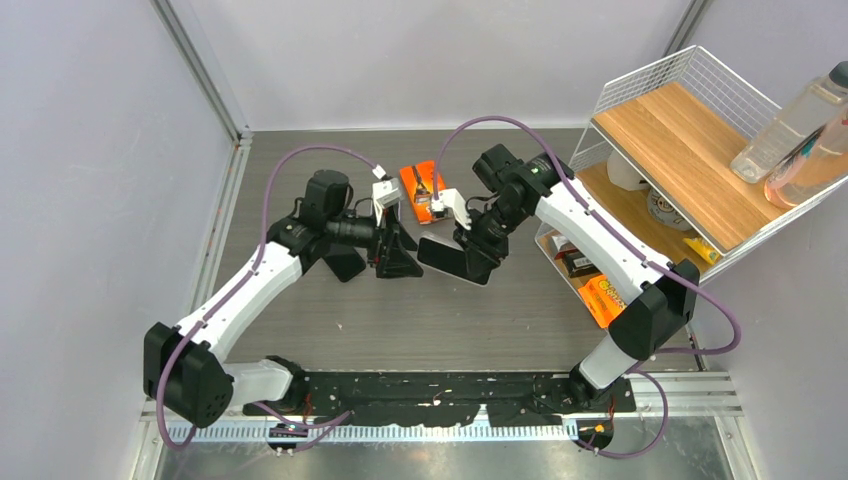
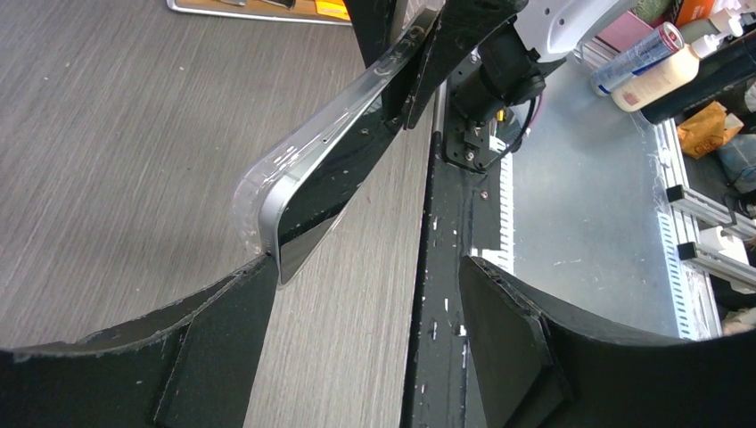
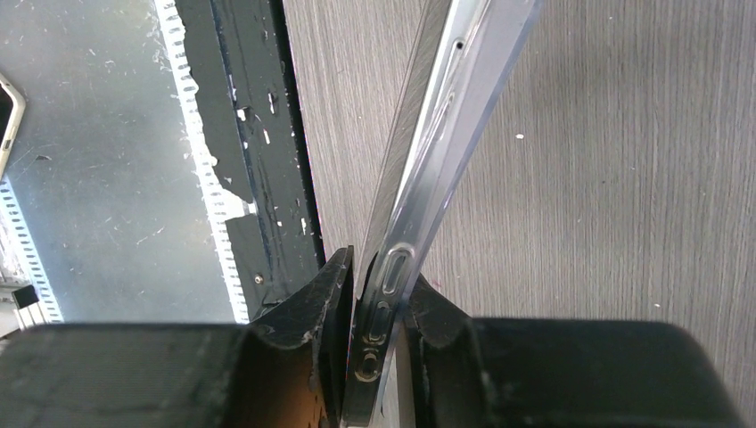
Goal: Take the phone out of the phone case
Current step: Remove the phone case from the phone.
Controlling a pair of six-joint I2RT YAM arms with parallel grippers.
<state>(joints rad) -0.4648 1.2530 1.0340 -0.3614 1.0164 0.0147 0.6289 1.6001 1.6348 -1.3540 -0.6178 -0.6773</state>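
The phone (image 1: 452, 258), dark-screened with a silver rim, hangs above the table between both arms, still partly in its clear phone case (image 3: 477, 80). My right gripper (image 3: 382, 308) is shut on the phone and case together near the side buttons. In the left wrist view the phone's free corner (image 2: 283, 234) has lifted out of the phone case (image 2: 246, 194), whose clear lip curls away behind it. My left gripper (image 2: 365, 308) is open, and its left finger (image 2: 223, 343) touches that phone corner while the right finger (image 2: 513, 334) stands well apart. In the top view the left gripper (image 1: 396, 250) sits just left of the phone.
An orange box (image 1: 419, 190) lies on the table behind the grippers. A white wire rack (image 1: 640, 95) with wooden shelves stands at the right, with bottles (image 1: 790, 125) on top and packets (image 1: 600, 298) at its foot. A black base rail (image 1: 440, 395) runs along the near edge.
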